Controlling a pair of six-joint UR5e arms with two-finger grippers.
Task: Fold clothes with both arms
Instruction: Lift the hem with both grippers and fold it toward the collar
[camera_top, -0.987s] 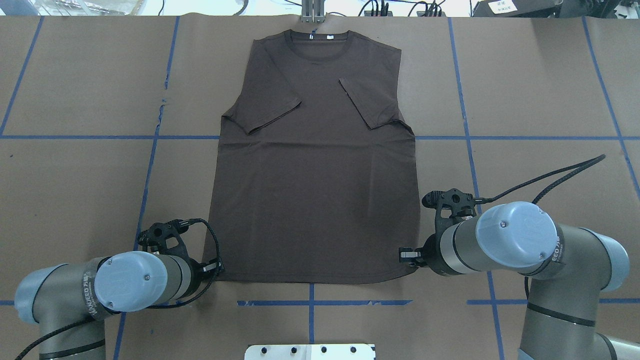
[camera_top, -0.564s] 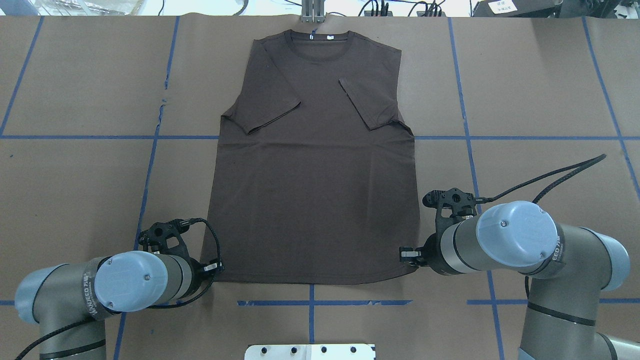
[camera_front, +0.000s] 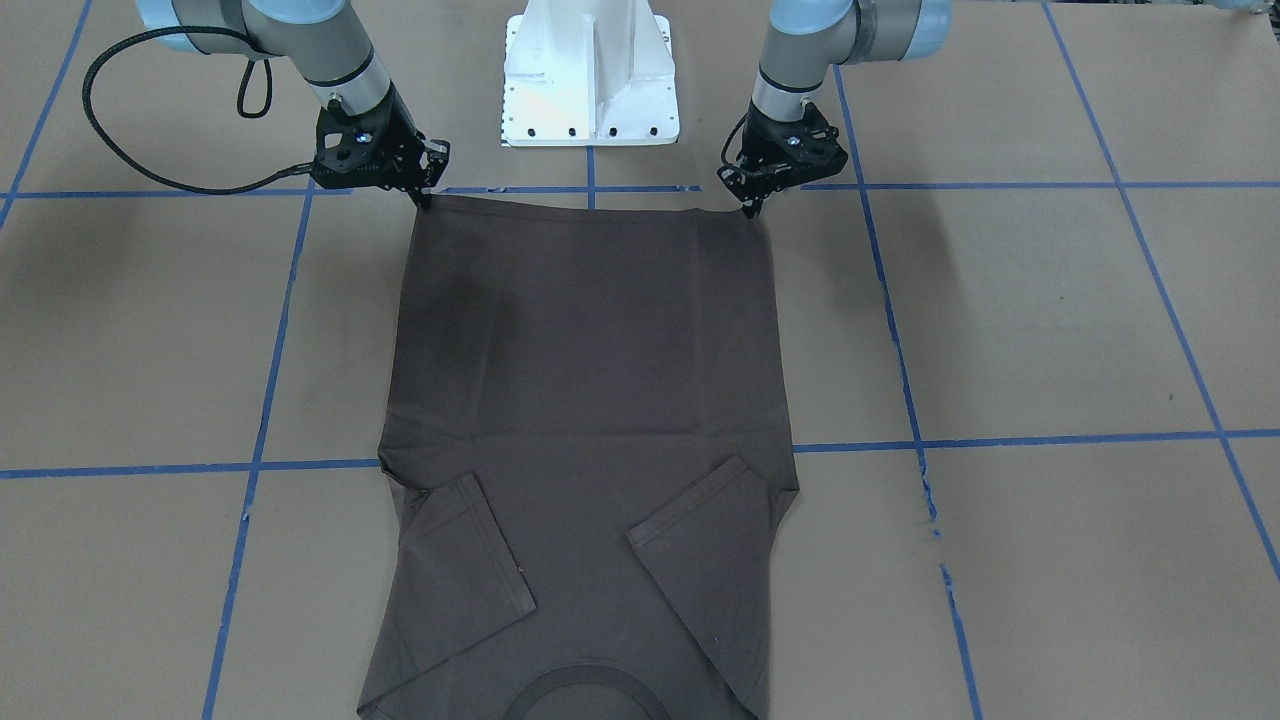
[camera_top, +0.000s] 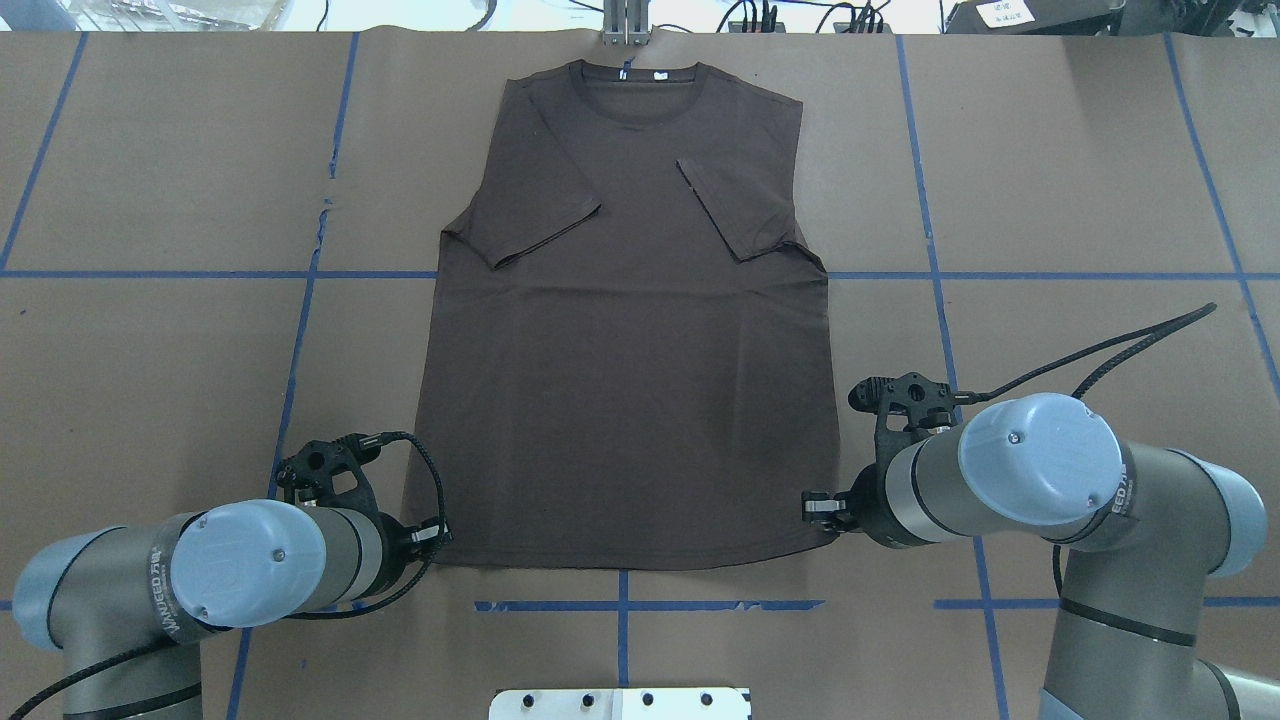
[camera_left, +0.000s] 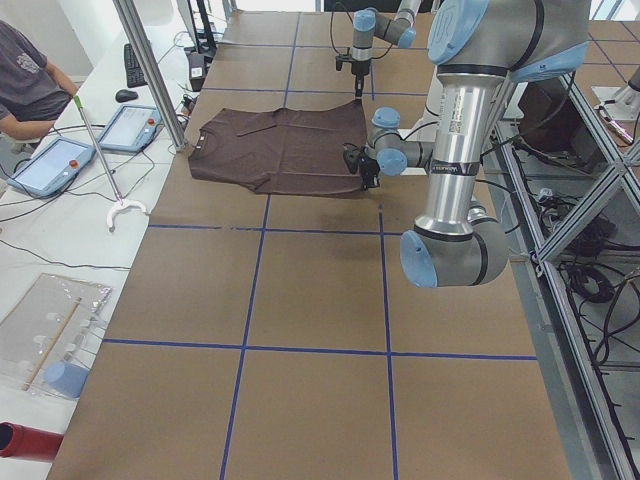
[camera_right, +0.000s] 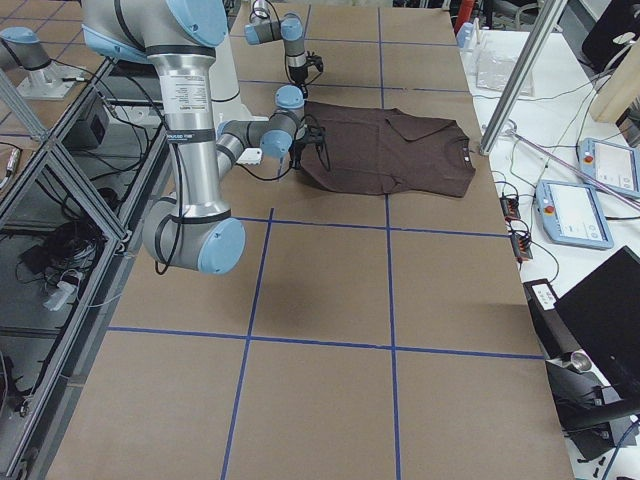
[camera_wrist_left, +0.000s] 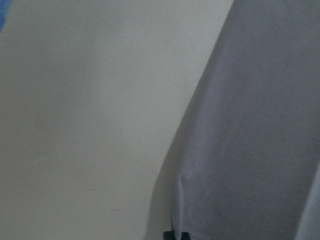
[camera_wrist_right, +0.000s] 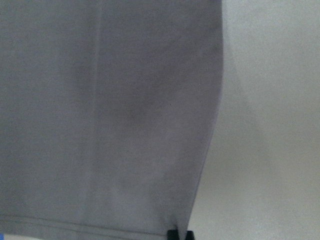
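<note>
left claw (camera_front: 752, 205) and right claw (camera_front: 425, 197) both pinching T-shirt (camera_front: 585, 350) hem corners, lift em together, keep it taut

- Bright, even light from above; soft smudgy shadows sit on the table (camera_front: 1050, 330) either side of the T-shirt (camera_front: 585, 380), by its hem.
- Overhead view blows out white past the T-shirt's collar.
- Wrist cams: blurry, washed-out, T-shirt looks grey.

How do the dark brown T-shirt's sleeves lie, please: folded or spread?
Folded in: both sleeves lie over the chest of the dark brown T-shirt.
</note>
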